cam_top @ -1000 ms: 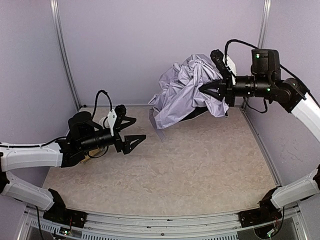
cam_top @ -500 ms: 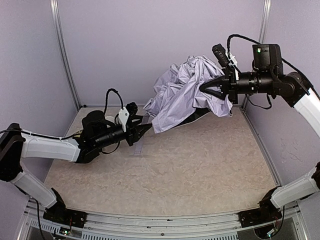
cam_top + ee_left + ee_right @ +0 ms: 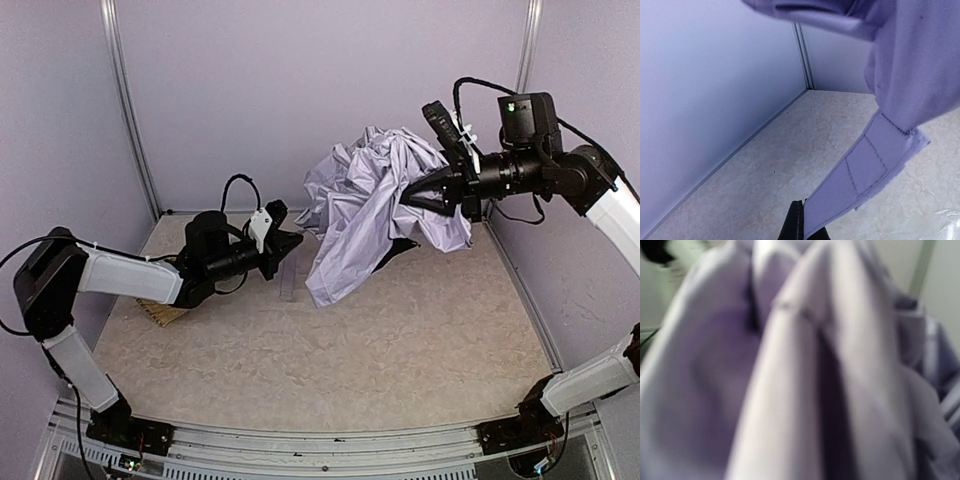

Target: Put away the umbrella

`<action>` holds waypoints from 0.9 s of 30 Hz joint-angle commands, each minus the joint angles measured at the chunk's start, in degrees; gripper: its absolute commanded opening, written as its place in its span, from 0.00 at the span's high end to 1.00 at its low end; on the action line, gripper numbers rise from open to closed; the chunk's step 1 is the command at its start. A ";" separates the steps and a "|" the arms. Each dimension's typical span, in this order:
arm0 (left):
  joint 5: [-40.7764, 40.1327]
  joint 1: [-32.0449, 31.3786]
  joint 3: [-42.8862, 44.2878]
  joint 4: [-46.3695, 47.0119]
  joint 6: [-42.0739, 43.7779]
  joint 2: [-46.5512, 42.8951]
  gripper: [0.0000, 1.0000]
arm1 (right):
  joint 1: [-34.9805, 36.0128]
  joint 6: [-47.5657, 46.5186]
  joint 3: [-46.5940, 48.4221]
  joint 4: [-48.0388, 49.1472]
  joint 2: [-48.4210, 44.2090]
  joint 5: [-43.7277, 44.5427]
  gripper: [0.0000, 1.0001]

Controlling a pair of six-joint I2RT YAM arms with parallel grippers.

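Observation:
The umbrella [image 3: 372, 205] is a crumpled bundle of pale lavender fabric held above the table at the back right. My right gripper [image 3: 418, 194] reaches in from the right, shut on the bundle with its fingertips buried in fabric. Blurred lavender folds of the umbrella [image 3: 790, 365] fill the right wrist view and hide the fingers. My left gripper [image 3: 293, 243] stretches in from the left to the bundle's lower left edge. In the left wrist view the left gripper [image 3: 807, 232] is shut on the end of the umbrella's stitched strap [image 3: 860, 170], which runs up to the fabric [image 3: 912, 65].
A flat tan object [image 3: 160, 315] lies on the table under the left arm. The lavender back wall and its metal posts [image 3: 128, 120] stand close behind the umbrella. The right wall is just beyond the right arm. The beige tabletop [image 3: 400, 340] extends to the near edge.
The left arm has reached right toward the umbrella, and its open jaws have shut on the strap. The right arm shifted slightly and the fabric now hangs lower.

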 commanded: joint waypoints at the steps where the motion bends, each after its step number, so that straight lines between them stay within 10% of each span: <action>1: 2.67 1.62 9.42 -3.81 4.58 7.34 1.00 | 5.81 -3.24 -3.90 2.37 -1.54 0.18 1.00; 14: 7.61 1.79 24.51 -3.54 11.00 22.32 1.00 | 28.26 -13.27 -23.95 7.91 6.56 37.78 1.00; 27: -7.92 0.24 31.69 -3.12 9.15 31.58 0.94 | 30.92 -9.36 -32.30 13.11 26.08 31.79 1.00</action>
